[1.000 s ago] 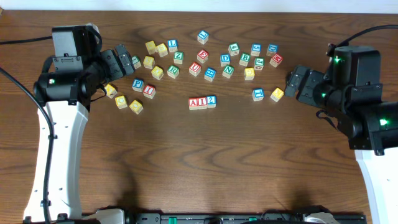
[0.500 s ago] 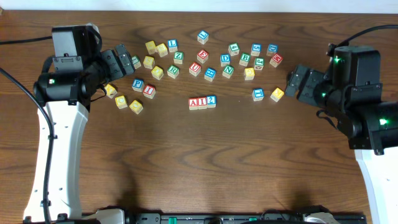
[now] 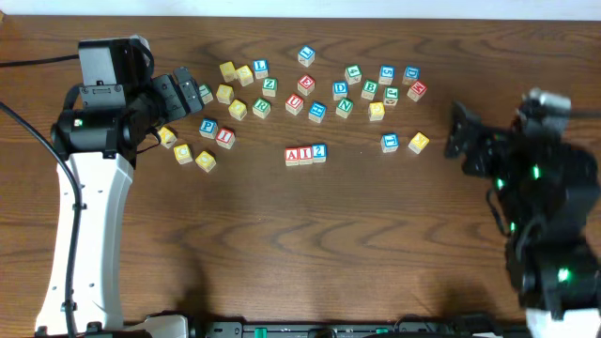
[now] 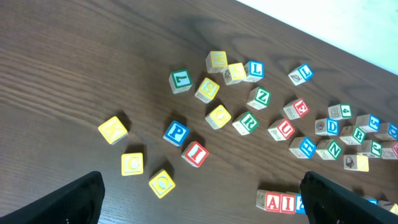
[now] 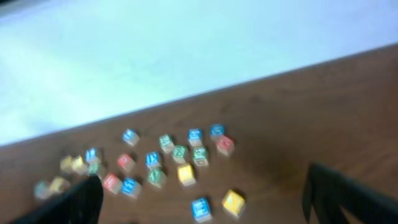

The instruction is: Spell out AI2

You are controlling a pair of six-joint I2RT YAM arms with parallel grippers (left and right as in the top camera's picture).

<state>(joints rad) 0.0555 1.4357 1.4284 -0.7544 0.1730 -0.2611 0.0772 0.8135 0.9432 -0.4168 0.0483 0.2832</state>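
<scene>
The red "A" cube, the red "I" cube and the blue "2" cube stand touching in a row at the table's middle, reading AI2. In the left wrist view the A and I show at the bottom, and the 2 is mostly hidden behind a finger. My left gripper is open and empty, up at the back left. My right gripper is open and empty, well to the right of the row. The right wrist view is blurred and does not show the row.
Many other letter cubes lie scattered across the back of the table, among them a blue P, a second red I, several yellow cubes, and a blue and a yellow cube near the right gripper.
My right arm has swung back towards the front right, away from the cubes, and is blurred by motion. The left arm and the AI2 row have not moved.
</scene>
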